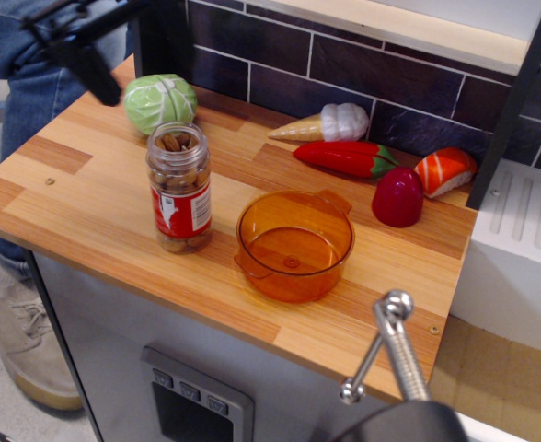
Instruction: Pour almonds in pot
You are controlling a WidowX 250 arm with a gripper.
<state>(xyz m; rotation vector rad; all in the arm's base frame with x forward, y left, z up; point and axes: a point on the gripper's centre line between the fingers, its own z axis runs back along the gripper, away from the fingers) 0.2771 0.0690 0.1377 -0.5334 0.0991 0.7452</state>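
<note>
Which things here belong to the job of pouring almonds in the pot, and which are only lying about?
For the job:
- almonds in the clear jar, standing upright
- pot, empty, to the right of the jar

Only lying about:
- green cabbage
- ice cream cone
- red pepper
- dark-red vegetable
- salmon sushi
</note>
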